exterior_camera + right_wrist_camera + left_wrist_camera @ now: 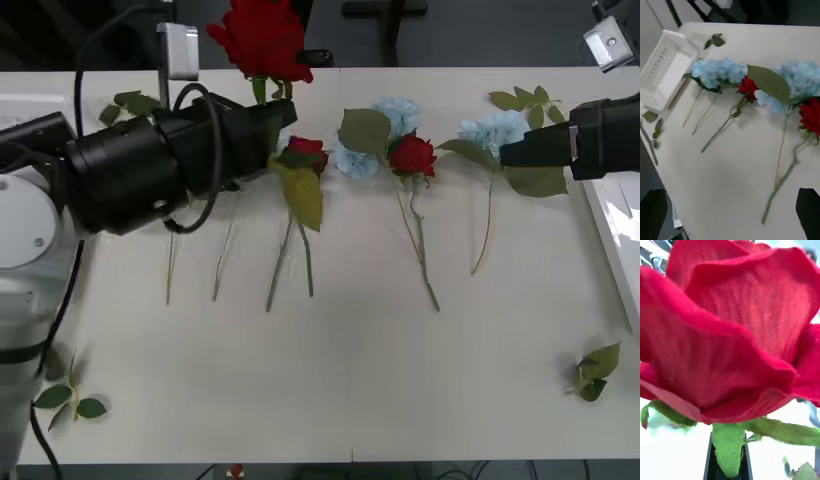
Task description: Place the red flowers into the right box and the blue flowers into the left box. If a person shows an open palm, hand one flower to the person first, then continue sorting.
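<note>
The left end effector (268,112) is clamped on the stem of a large red fabric rose (262,38), blossom directly above it. The right end effector (730,213) hangs wide open, empty, over the white surface (350,360), flowers ahead.

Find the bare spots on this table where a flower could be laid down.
Free: the near half of the white table, between the loose leaf sprig at right and the leaf sprig at left. Crowded: the far strip, where red roses and pale blue hydrangeas lie together.
</note>
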Motion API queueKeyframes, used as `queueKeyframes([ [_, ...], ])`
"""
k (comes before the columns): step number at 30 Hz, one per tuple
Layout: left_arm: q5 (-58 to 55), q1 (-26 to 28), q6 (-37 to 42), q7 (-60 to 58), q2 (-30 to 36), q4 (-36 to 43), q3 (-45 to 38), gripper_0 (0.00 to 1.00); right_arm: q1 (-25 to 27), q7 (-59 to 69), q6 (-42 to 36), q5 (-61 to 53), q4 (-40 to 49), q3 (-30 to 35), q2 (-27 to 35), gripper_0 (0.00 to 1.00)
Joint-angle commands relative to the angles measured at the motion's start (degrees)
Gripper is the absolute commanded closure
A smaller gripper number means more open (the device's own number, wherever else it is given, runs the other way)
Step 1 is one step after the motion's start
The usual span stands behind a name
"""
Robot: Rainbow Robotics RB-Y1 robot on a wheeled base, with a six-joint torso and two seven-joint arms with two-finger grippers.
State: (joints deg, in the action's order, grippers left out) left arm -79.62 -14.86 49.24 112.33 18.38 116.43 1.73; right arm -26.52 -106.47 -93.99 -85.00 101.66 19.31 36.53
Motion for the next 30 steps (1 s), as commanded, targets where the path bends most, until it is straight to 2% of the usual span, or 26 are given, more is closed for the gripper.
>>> queueKeyframes([
  [1,3.2,-3.2,-1.4,1.0,-6.4,-2.2,0.5,1.00,-1.0,-8.1,-2.3,-5.7,0.9,0.7,-0.5,0.00],
  [7,7.1,-6.6,-1.3,1.5,-13.5,-6.9,-0.5,1.00,-0.9,-9.6,-5.3,-9.5,0.9,1.0,-1.7,0.00],
  [15,9.2,-9.0,-1.3,1.9,-19.1,-10.3,-1.1,1.00,-1.0,-9.3,-3.6,-5.3,1.0,-3.0,-4.8,0.00],
  [30,9.2,-9.0,-1.2,1.8,-19.4,-10.5,-0.1,1.00,-1.0,-8.3,7.4,-1.0,1.0,-13.8,-7.4,0.00],
])
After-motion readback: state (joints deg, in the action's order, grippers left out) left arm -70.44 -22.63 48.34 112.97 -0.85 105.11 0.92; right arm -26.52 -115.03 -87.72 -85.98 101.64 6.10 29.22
